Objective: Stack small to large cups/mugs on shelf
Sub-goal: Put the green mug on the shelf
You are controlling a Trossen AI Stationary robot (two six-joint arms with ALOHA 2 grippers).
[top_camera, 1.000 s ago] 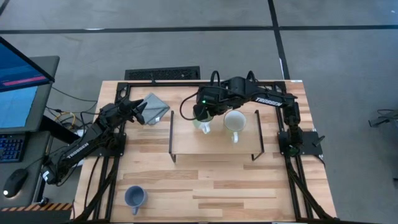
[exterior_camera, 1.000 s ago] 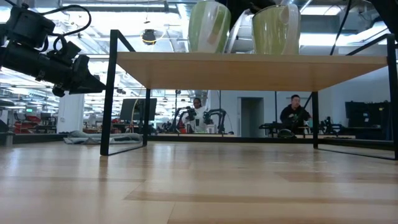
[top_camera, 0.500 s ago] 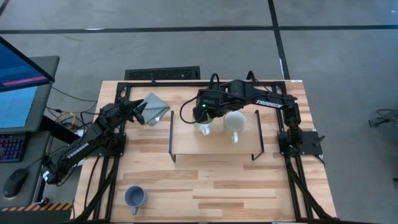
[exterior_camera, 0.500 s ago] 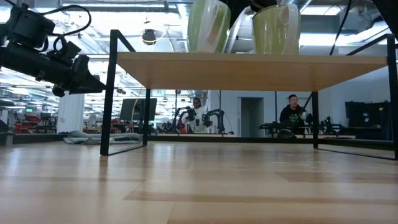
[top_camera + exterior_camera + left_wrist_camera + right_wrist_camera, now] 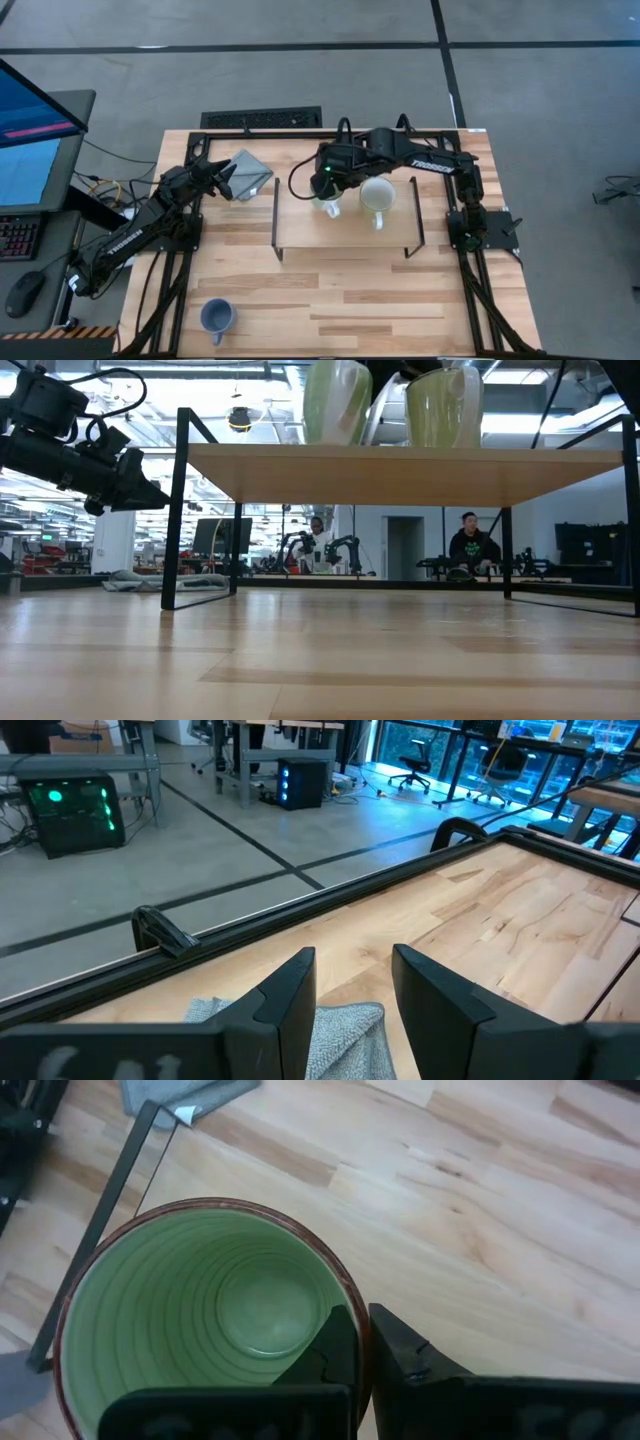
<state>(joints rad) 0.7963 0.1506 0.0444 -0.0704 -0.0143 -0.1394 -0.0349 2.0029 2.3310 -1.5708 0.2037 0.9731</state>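
Note:
The green mug [image 5: 215,1310] stands on the light-wood shelf [image 5: 340,235] toward its left end, with my right gripper [image 5: 362,1348] shut on its rim. In the high view the gripper hides most of the green mug [image 5: 330,207]. The cream-white mug [image 5: 377,196] stands upright on the shelf just to its right. In the low view both mugs [image 5: 335,400] [image 5: 445,405] rest by their bases on the board [image 5: 400,470]. The blue mug [image 5: 217,316] stands on the tabletop near the near-left corner. My left gripper [image 5: 352,990] hangs open over the grey cloth [image 5: 340,1025], touching nothing. My right gripper pinches the green mug's rim [image 5: 352,1305], one finger [image 5: 335,1348] inside the mug and the other [image 5: 405,1355] outside its wall. The fingers come from above, pointing down. The mug is upright, and its base appears to rest on the shelf board.
The folded grey cloth [image 5: 247,172] lies at the table's far-left, beside the shelf's black wire leg [image 5: 276,215]. The shelf has bare board in front of the mugs. Open tabletop [image 5: 350,300] lies between the shelf and the near edge. People sit far off in the room.
My right wrist has shifted slightly toward the table's left and near edge over the shelf, still shut on the green mug's rim. The mug stays about where it was on the board.

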